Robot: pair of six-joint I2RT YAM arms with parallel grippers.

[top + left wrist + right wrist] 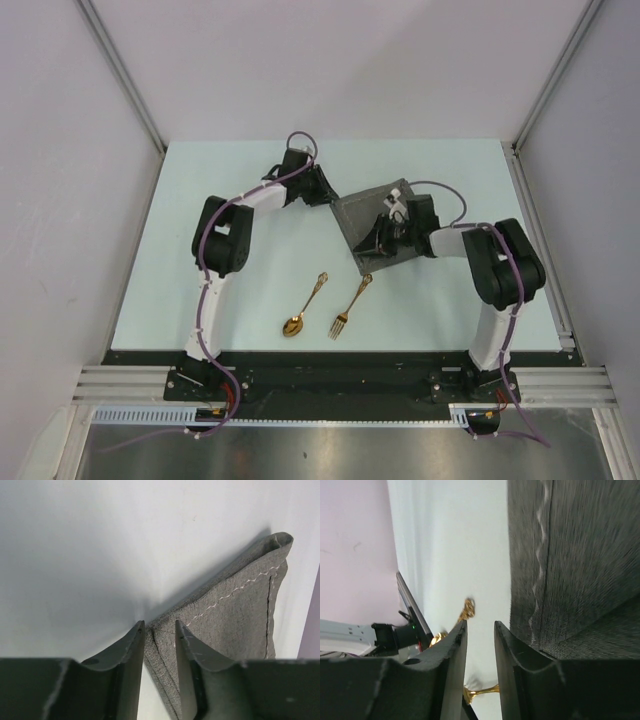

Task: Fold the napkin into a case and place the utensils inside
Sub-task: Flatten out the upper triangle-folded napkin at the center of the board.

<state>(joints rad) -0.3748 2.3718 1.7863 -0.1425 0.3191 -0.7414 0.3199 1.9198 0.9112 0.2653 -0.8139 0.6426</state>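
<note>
– White walls box in a pale table (450, 300), and that is all the room I get. Where are we in the job?

– Folding, I'd say. The napkin (355, 220) lies between two and three o'clock from the table's centre. It is doubled over into a tilted slab with its stitched hem showing, not yet a narrow case. The spoon (307, 302) and fork (352, 305) lie side by side on the bare table, between six and seven o'clock from the cloth and apart from it, so nothing is packed.

– And the grippers?

– My left gripper (160, 625) sits at the napkin's ten o'clock corner, jaws a narrow way apart. The corner pokes into the gap, but I see no pinch on it. My right gripper (480, 626) hangs over the cloth's lower left edge. Its jaws are likewise narrow, with table and a bit of gold utensil showing between them, holding nothing.

– Next move?

– I judge it calls for a firm hold on that corner or an edge. Then comes another fold across, so the cloth narrows to about the fork's length while the other arm pins the rest flat.

– Anything you can't make out?

– Plenty. From above, the right arm covers the napkin's middle, so I can't count layers or find an open mouth. Whether the right fingers press on the cloth I cannot tell. The right wrist view is blurred and cuts the utensils down to a few gold glints.
</note>
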